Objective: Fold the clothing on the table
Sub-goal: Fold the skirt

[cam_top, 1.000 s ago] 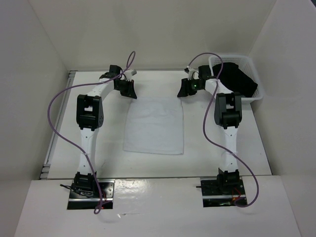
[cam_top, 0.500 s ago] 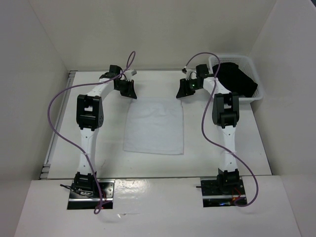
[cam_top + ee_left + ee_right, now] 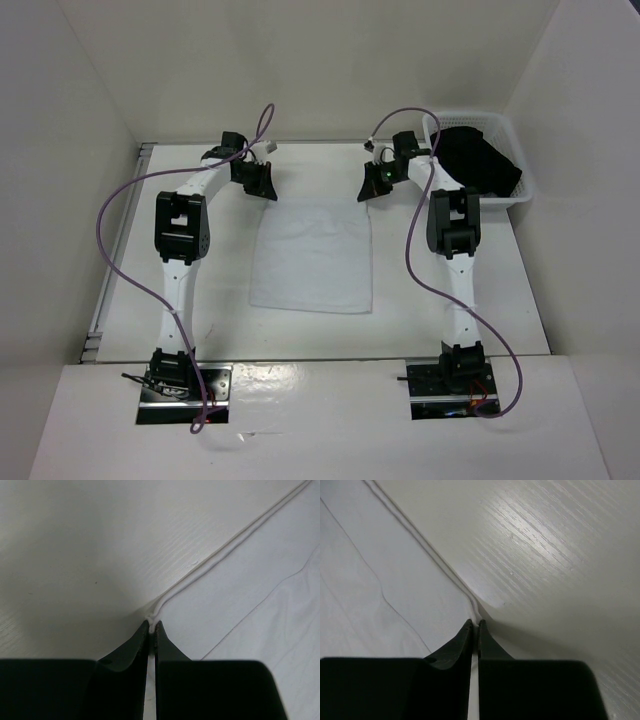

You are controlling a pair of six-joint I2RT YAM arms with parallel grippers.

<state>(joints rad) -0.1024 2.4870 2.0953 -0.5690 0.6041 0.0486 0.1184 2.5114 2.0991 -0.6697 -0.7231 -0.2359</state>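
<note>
One clothing [image 3: 312, 255]; one table [image 3: 220, 300]; one black garment [image 3: 483, 160]; one basket [image 3: 468, 116]; two arms [image 3: 180, 240] [image 3: 455, 230].

The white clothing [image 3: 312, 255] lies flat on the white table [image 3: 225, 320]; a layered, faintly creased rectangle.

The white surface [image 3: 215, 300] carries the white clothing [image 3: 312, 255], spread flat, its far corners at the tips of the left fingers [image 3: 132, 652] and the right fingers [image 3: 492, 650]. A lattice basket [image 3: 527, 183] stands right of the right fingers, and a metal rail [image 3: 108, 280] edges the surface well left of the left fingers.
</note>
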